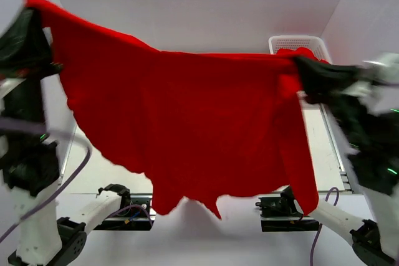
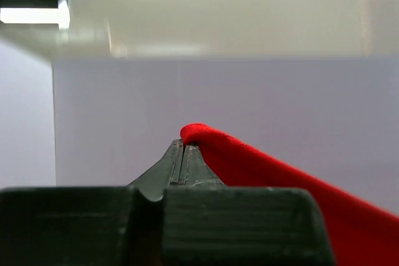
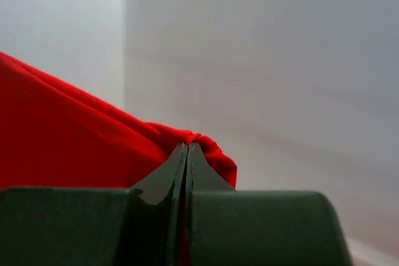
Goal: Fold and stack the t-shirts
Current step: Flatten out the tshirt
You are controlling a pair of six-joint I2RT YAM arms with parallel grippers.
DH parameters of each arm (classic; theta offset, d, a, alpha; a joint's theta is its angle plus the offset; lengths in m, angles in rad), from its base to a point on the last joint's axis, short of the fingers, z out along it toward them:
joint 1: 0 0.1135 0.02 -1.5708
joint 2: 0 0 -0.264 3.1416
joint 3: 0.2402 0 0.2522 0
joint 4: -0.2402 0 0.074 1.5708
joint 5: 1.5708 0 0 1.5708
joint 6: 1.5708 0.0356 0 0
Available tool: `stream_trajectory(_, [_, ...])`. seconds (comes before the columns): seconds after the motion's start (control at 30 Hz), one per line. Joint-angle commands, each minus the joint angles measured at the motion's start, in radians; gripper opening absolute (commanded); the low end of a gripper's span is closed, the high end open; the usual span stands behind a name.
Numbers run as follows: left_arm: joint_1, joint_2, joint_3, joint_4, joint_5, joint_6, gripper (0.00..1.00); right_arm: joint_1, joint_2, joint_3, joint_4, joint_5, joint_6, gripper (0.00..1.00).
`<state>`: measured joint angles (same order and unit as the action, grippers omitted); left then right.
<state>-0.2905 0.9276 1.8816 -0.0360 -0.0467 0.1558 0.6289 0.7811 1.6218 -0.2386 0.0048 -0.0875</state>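
Observation:
One bright red t-shirt hangs spread in the air between both arms, high above the table. My left gripper is shut on its upper left corner; in the left wrist view the cloth curls over the closed fingertips. My right gripper is shut on the upper right corner, where the right wrist view shows bunched cloth pinched at the closed tips. The lower hem dangles in ragged folds near the arm bases. More red cloth shows in the basket behind.
A white lattice basket stands at the back right, partly hidden by the shirt and the right arm. The white table shows at the right of the shirt. Both arm bases sit along the near edge. White walls enclose the space.

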Motion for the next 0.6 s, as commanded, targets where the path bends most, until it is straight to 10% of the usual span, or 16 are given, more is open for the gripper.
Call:
stream_trajectory(0.0, [0.002, 0.097, -0.157, -0.012, -0.174, 0.024, 0.0, -0.003, 0.033, -0.253, 0.144, 0.216, 0.073, 0.0])
stream_trajectory(0.17, [0.021, 0.238, -0.558, 0.08, -0.376, -0.151, 0.0, -0.006, 0.162, -0.703, 0.423, 0.579, 0.233, 0.0])
stream_trajectory(0.33, [0.054, 0.555, -0.674, 0.114, -0.446, -0.277, 0.03, -0.031, 0.521, -0.73, 0.488, 0.584, 0.216, 0.08])
stream_trajectory(0.37, [0.054, 0.691, -0.603, 0.054, -0.446, -0.294, 0.51, -0.043, 0.608, -0.697, 0.425, 0.562, 0.222, 0.77])
stream_trajectory(0.4, [0.068, 0.762, -0.551, 0.012, -0.43, -0.305, 0.8, -0.044, 0.651, -0.606, 0.395, 0.57, 0.241, 0.9])
stream_trajectory(0.43, [0.077, 0.83, -0.486, -0.037, -0.421, -0.305, 1.0, -0.05, 0.722, -0.576, 0.336, 0.583, 0.261, 0.9])
stream_trajectory(0.57, [0.088, 1.054, -0.152, -0.292, -0.409, -0.349, 1.0, -0.086, 0.84, -0.471, 0.246, 0.56, 0.267, 0.9])
